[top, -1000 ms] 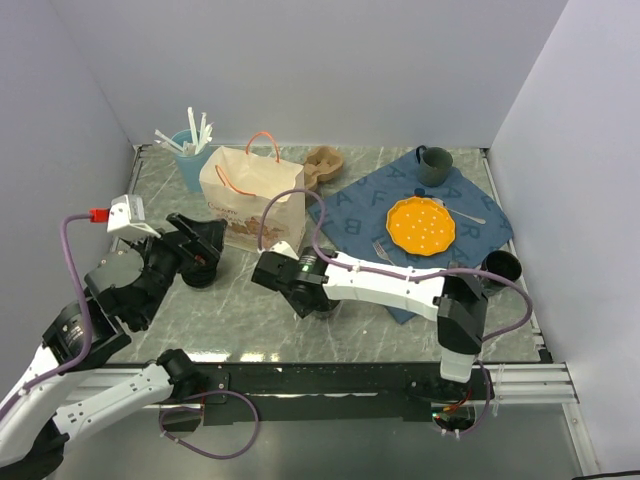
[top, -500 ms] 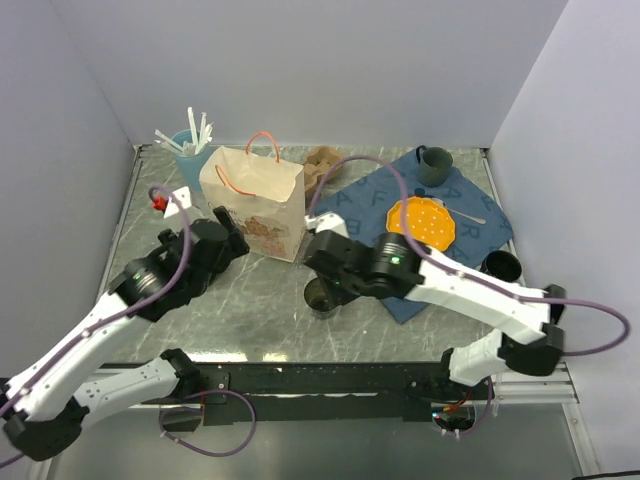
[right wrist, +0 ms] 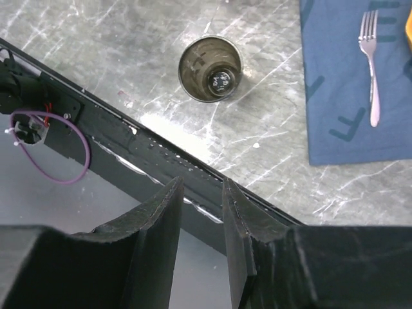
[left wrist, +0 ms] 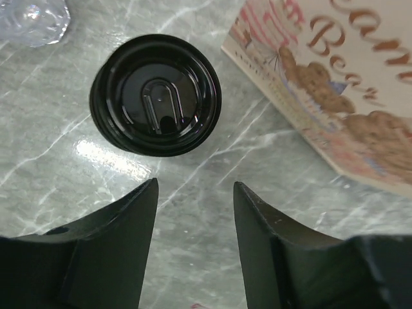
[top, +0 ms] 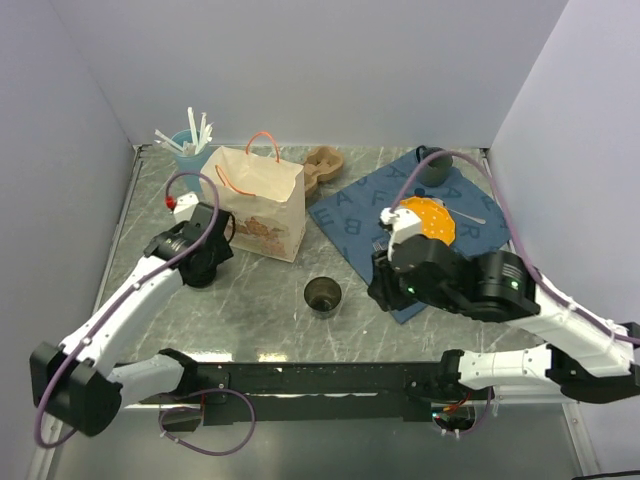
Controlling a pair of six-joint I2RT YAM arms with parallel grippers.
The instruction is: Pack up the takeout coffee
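On the left, the black lid (left wrist: pixel 156 93) could be shoved across the tabletop (top: pixel 260 300) toward the paper bag (top: pixel 255 205) if the left pincer (left wrist: pixel 194 193) were lowered off-centre. That pincer is seen half open just short of the lid, with nothing gripped or touched. In the middle, an empty cup (top: pixel 322 295) stands uncovered, apart from both arms, and might be tipped by a careless sweep. On the right, the right pincer (right wrist: pixel 201 193) is seen narrowly open and empty, clear of the cup.

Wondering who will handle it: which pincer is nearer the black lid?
Left. The left pincer hangs with the black lid just beyond its fingertips, beside the paper bag. The right pincer is far off, raised near the open cup.
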